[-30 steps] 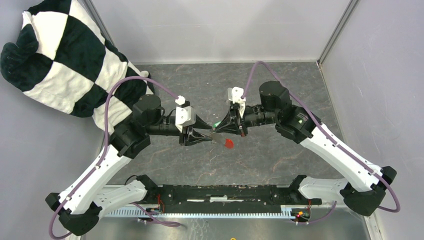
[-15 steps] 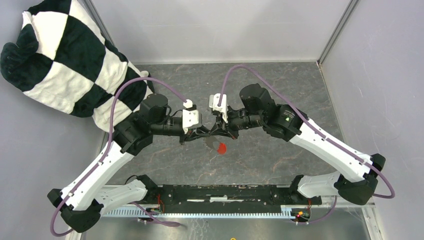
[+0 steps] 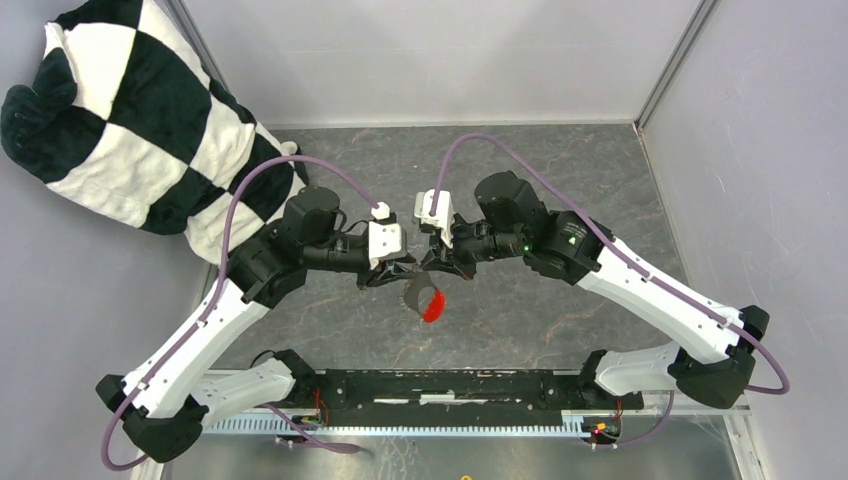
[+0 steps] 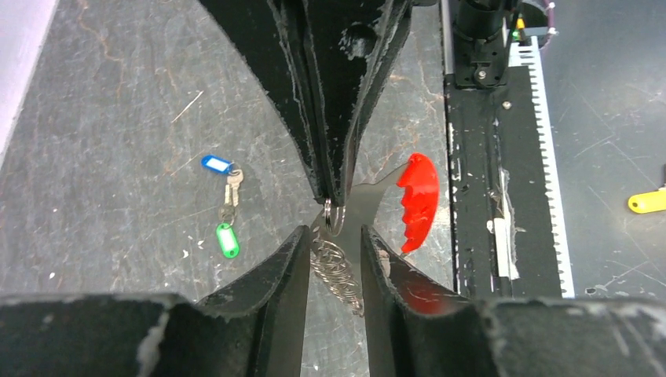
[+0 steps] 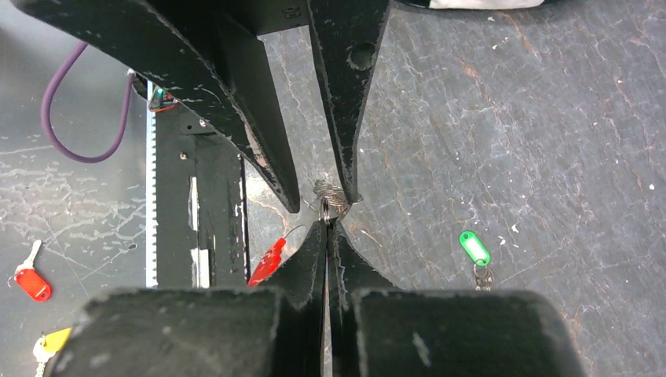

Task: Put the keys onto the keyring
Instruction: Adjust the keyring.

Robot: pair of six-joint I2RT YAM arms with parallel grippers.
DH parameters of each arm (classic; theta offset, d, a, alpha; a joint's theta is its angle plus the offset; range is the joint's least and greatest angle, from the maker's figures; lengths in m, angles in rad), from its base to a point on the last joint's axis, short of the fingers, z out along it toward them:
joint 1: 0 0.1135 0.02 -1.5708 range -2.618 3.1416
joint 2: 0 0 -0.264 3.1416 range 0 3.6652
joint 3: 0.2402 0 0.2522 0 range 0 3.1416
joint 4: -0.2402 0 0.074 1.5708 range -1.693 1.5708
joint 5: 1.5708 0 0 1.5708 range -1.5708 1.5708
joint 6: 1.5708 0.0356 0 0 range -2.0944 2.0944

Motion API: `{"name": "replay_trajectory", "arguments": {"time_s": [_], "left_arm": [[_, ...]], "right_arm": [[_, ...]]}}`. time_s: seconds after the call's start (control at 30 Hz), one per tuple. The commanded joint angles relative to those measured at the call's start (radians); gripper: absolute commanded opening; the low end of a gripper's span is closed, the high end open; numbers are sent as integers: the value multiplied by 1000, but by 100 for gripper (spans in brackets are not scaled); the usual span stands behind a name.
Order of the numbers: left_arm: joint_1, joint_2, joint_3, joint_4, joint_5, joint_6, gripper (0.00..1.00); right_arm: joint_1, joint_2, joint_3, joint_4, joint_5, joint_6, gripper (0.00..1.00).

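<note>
Right gripper [image 5: 326,226] was pressed fully together, tips clamped on the thin ring of the keyring [image 4: 333,216], holding it up off the table [image 3: 560,180]. Left gripper [image 4: 334,236] met it tip to tip, with its fingers [image 4: 275,287] standing partly apart. We saw the chain clump [image 4: 338,275] hanging at that gap, with open space between it and one of the fingers. We could not tell how hard it was pressed, if at all. Red tag [image 4: 418,200] hung just beside the left gripper's fingers, on the side toward the arm bases, clear of both grippers.

Down on the table we logged the green key [image 4: 227,239] and the blue key [image 4: 214,163], lying just beside each other, nearly end to end. Both lay flat, below the grippers and off to one side, well apart from the keyring, with neither gripper touching them.

Farther out we noted a yellow tag [image 4: 648,203] past the base rail, and a checkered cloth [image 3: 120,110] bunched at the far left corner.
</note>
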Motion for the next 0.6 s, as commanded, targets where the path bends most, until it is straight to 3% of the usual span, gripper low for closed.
{"name": "replay_trajectory", "arguments": {"time_s": [0.0,0.2,0.57], "left_arm": [[-2,-44,26,47,-72,-20,37],[-1,-71,13,52,1,-94,25],[-2,-61,26,20,127,-159,25]], "right_arm": [[5,-58,-24,121,8,43,0],[2,-214,-270,514,-54,195,0],[2,-321,-500,888,-38,435,0]]}}
